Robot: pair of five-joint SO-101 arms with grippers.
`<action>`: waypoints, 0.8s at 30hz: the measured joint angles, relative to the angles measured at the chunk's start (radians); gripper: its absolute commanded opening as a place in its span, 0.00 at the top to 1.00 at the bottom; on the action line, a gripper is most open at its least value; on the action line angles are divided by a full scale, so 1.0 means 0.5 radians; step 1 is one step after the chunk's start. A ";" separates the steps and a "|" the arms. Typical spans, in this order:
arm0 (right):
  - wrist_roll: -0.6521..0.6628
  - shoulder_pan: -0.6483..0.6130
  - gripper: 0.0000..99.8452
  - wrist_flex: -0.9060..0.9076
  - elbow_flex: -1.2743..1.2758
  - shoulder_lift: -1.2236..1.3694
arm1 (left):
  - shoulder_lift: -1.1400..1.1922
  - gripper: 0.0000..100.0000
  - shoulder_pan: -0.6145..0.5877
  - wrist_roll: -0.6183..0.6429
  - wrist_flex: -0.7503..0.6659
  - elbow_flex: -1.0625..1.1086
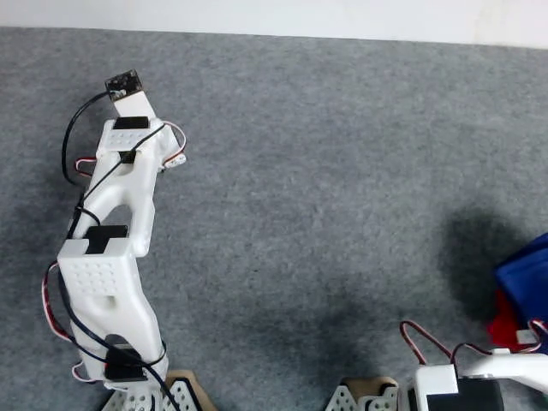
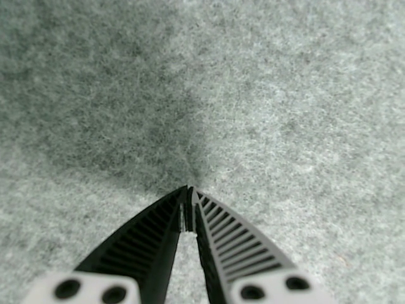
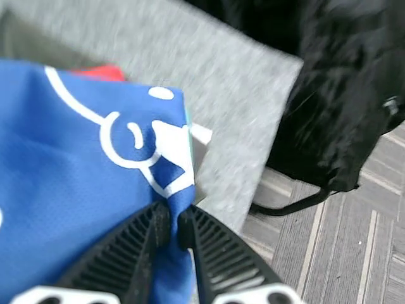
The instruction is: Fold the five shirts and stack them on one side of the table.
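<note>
text: none legible | blue shirt [image 3: 63, 190]: white graphic [image 3: 136, 142], no letters

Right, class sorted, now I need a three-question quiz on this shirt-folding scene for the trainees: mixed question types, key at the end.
1. True or false: the left gripper is holding cloth.
2. Multiple choice: the right gripper is shut on A) a green towel, B) the blue shirt, C) nothing.
3. Short answer: what colour is the other shirt showing past the blue shirt's edge?

Key: 1. False: it is shut on nothing, over the grey table. 2. B. 3. Red.
</note>
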 measured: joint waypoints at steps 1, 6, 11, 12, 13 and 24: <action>0.006 0.000 0.99 -0.071 0.074 0.000 | 0.000 0.99 0.000 0.000 0.000 0.000; 0.012 0.006 0.90 -0.285 0.199 0.000 | 0.000 0.99 0.000 0.000 0.000 0.000; -0.212 0.006 0.77 -0.304 0.123 0.000 | 0.000 0.99 0.000 0.000 0.000 0.000; -0.288 0.009 0.77 -0.307 0.064 0.000 | 0.000 0.99 0.000 0.000 0.000 0.000; -0.356 0.009 0.77 -0.307 0.000 0.000 | 0.000 0.99 0.000 0.000 0.000 0.000; -0.733 -0.414 0.80 0.249 -0.761 0.000 | 0.000 0.99 0.000 0.000 -0.037 0.000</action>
